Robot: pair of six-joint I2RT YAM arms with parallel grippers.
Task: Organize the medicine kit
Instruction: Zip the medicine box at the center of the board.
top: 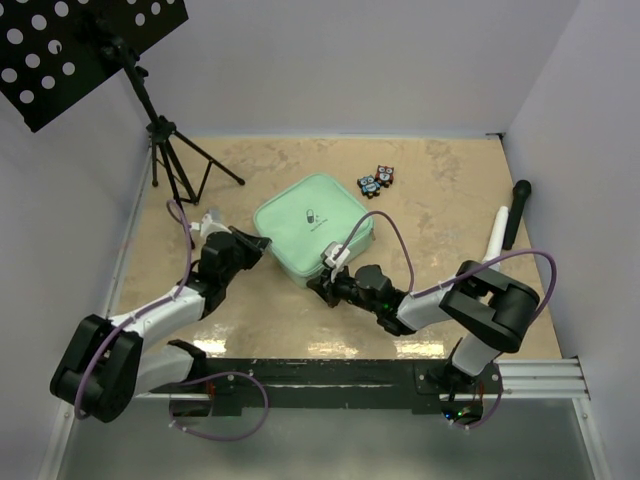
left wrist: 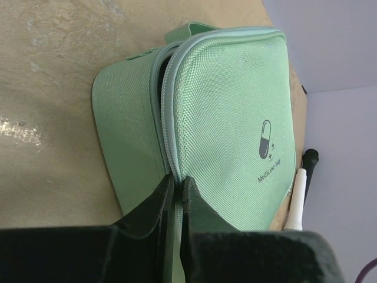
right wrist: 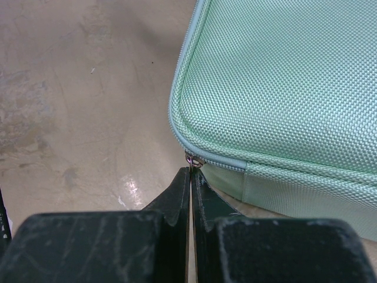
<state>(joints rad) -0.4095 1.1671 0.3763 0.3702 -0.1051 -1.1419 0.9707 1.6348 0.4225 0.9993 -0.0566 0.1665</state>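
The medicine kit (top: 313, 228) is a mint-green zip case that lies flat mid-table with its lid down, a pill mark on top. My left gripper (top: 262, 245) is at its left corner. In the left wrist view that gripper (left wrist: 178, 180) is shut on the zip seam of the kit (left wrist: 235, 118), and the zip line runs between the fingertips. My right gripper (top: 318, 288) is at the near corner. In the right wrist view it (right wrist: 192, 171) is shut on the metal zipper pull (right wrist: 193, 160), under the kit's (right wrist: 283, 88) rounded corner.
Two small owl-patterned items (top: 377, 180) lie beyond the kit. A white tube (top: 497, 235) and a black microphone (top: 517, 210) lie at the right wall. A tripod (top: 175, 150) with a perforated black board (top: 70, 45) stands at the back left.
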